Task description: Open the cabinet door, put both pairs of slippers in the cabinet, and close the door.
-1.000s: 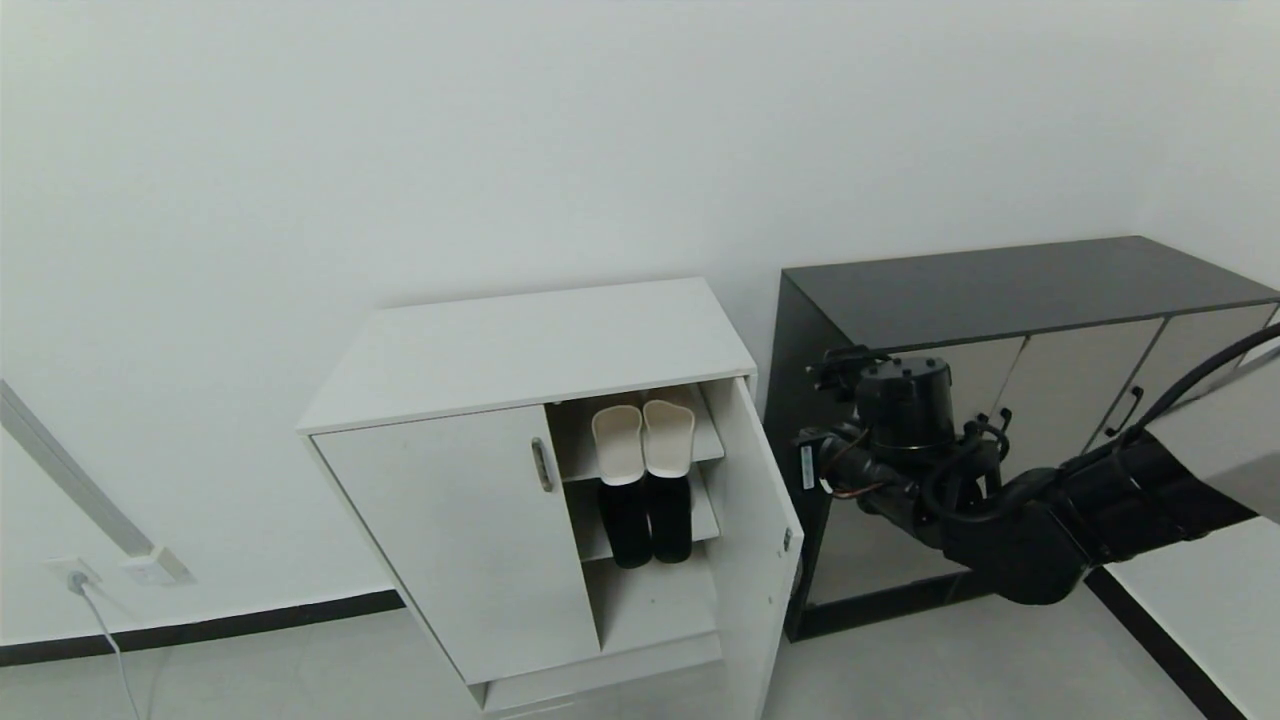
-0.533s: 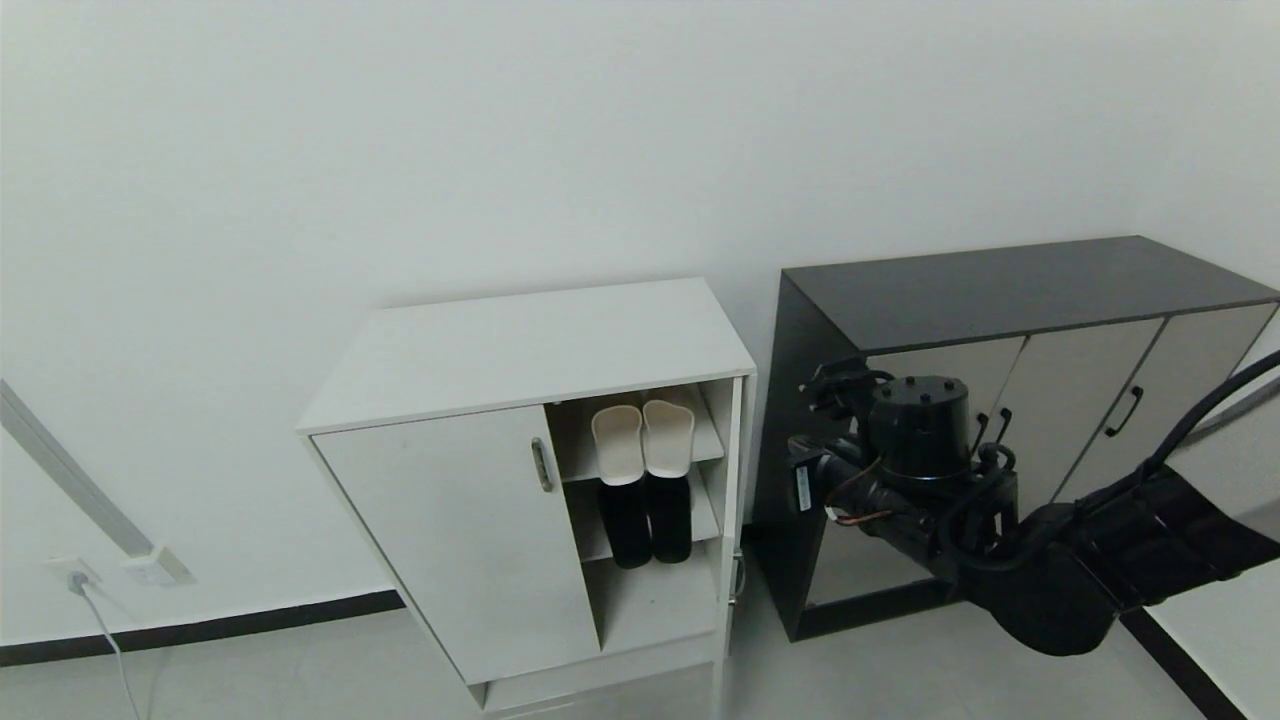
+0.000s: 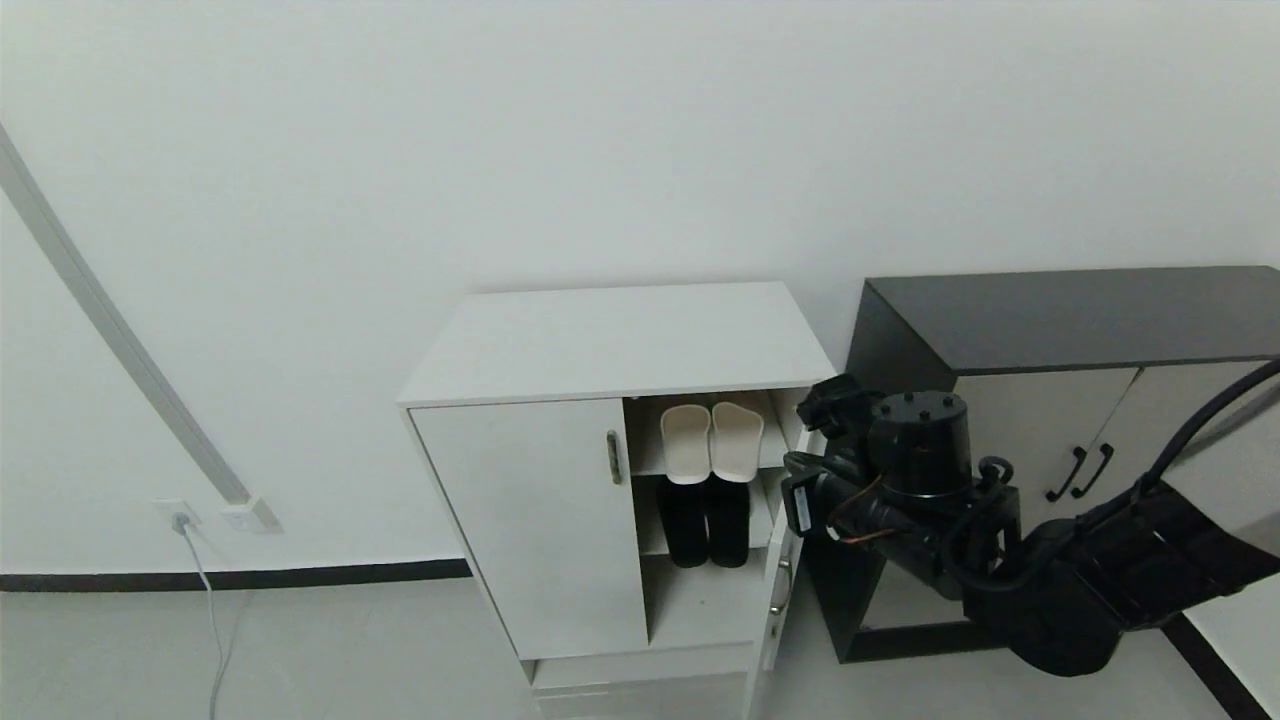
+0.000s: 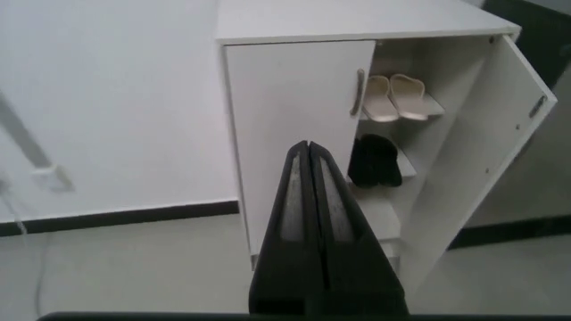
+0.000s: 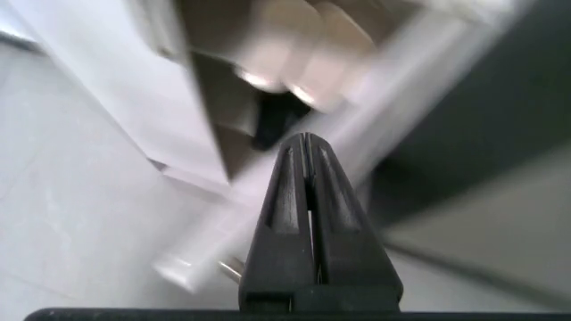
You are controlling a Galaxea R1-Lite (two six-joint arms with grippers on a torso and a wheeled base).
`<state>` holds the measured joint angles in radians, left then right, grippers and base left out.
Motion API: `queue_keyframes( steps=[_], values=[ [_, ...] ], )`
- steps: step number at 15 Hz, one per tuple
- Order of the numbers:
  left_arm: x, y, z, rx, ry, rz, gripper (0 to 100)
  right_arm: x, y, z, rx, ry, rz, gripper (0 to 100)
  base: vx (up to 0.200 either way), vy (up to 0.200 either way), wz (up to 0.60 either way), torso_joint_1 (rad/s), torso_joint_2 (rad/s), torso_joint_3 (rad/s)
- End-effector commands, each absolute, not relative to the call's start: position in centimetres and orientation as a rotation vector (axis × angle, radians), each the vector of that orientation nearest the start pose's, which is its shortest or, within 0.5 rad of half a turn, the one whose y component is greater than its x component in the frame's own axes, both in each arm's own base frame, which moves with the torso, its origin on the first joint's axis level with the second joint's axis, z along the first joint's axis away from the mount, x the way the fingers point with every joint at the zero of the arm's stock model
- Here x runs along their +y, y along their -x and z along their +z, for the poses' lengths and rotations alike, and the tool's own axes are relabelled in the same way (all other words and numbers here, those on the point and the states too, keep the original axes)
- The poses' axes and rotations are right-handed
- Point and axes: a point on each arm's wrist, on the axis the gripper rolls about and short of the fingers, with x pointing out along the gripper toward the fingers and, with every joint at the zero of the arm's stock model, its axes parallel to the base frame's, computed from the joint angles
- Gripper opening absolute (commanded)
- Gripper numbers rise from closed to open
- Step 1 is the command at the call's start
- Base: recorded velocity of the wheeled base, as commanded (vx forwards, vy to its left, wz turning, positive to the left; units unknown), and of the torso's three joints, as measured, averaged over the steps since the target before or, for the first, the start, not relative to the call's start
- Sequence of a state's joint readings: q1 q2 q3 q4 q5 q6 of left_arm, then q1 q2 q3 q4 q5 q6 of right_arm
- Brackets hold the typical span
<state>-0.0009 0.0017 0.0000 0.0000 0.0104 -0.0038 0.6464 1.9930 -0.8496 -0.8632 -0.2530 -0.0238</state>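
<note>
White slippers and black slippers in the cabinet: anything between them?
Only the shelf board the white slippers rest on; the black slippers sit one shelf lower. Head view and left wrist view both show it.

You see a plain white wall (image 3: 640, 130), a black skirting strip (image 3: 250, 577), a grey floor (image 3: 350, 650) and a black-topped sideboard (image 3: 1080, 315) against the wall.

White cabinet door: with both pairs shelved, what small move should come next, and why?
Probably sweep the shut right gripper against the white cabinet's open right door, swinging it closed: the cream slippers and black slippers sit on shelves inside.
</note>
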Motion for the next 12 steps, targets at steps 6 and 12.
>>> queue_keyframes(
  steps=[6, 12],
  values=[
    [0.0, 2.3, 7.6, 0.002, 0.005, 0.009, 0, 19.2, -28.2, 9.4, 0.317, 0.235, 0.389, 0, 0.0, 0.0, 0.0, 0.0, 0.0, 0.0],
    [0.0, 2.3, 7.6, 0.002, 0.005, 0.008, 0, 20.0, -29.5, 6.4, 0.379, 0.259, 0.395, 0, 0.0, 0.0, 0.0, 0.0, 0.0, 0.0]
  ],
)
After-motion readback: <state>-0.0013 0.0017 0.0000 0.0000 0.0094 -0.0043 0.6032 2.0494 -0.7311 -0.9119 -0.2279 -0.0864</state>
